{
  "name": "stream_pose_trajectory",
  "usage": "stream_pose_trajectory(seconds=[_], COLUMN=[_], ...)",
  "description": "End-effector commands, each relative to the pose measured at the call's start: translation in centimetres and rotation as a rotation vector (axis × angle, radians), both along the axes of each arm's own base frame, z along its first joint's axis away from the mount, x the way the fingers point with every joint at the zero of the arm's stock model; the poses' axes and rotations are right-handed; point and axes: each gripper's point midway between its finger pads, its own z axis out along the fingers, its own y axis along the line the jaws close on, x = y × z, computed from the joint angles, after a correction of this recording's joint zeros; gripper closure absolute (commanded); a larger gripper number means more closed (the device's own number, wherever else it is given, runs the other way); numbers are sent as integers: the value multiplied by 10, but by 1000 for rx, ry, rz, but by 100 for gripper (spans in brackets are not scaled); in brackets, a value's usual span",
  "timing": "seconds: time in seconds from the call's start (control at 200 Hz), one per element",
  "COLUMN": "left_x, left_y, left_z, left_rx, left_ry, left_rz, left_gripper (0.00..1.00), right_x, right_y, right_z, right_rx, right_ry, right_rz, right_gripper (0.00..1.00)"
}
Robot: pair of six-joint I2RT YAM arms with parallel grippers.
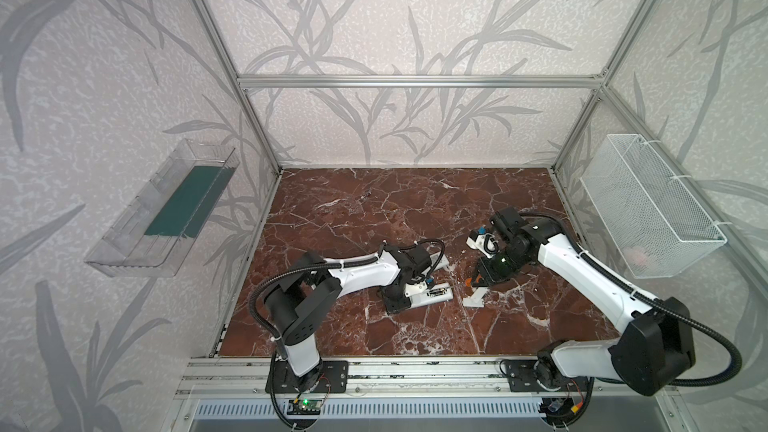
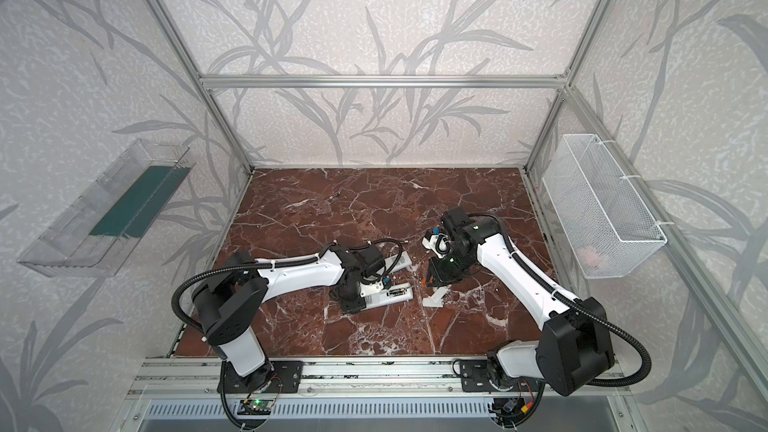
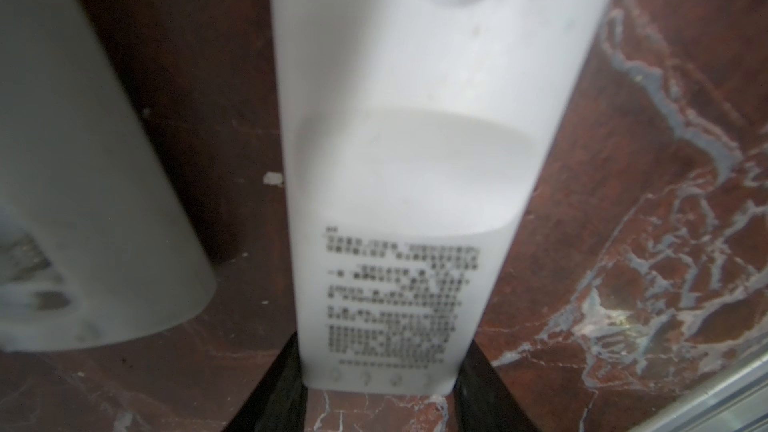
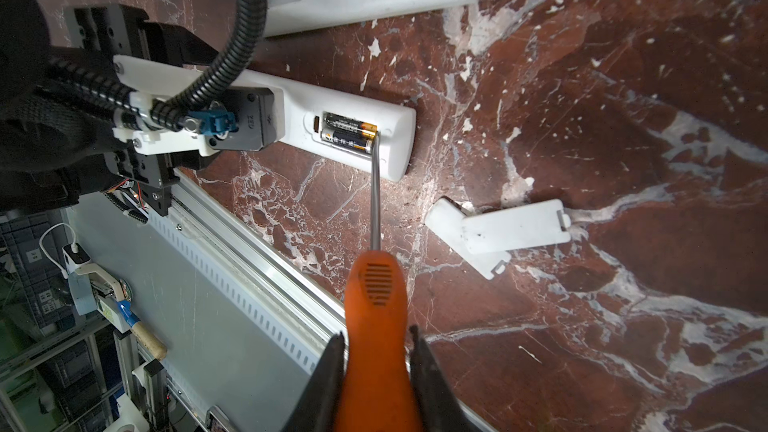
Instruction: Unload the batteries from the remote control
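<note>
left hand clamped on white remote control, right hand gripping orange screwdriver, tip against batteries in open bay

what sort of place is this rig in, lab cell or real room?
Probably a purpose-built robot cell, not a real room: aluminium frame carrying wallpapered panels, left arm and right arm bolted to a front rail, wire basket and clear bin hung at the sides.
</note>
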Motion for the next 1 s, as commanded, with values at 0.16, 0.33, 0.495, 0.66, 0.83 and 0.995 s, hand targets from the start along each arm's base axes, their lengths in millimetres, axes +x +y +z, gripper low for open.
stream_pose_trajectory(seconds=[0.16, 0.33, 0.495, 0.66, 0.83, 0.995], left_x=[-12, -11, -13, -13, -13, -14], left_y=[7, 7, 8, 8, 9, 9], left_z=[-5, -4, -5, -5, -5, -5], left_rx=[39, 43, 46, 52, 58, 61], left_ry=[45, 41, 44, 41, 38, 37], left_rz=[-48, -48, -51, -55, -56, -59], left_gripper=[71, 71, 71, 72, 72, 72], right_x=[-2, -1, -16, -18, -19, -13], right_y=[-6, -6, -1, 1, 3, 1], right_z=[7, 28, 28, 25, 17, 12], right_rx=[-225, -223, -147, -136, -137, -161], right_ry=[-53, -200, -247, -239, -209, -217], right_rz=[204, 360, 487, 502, 507, 498], right_gripper=[100, 100, 100, 100, 100, 100])
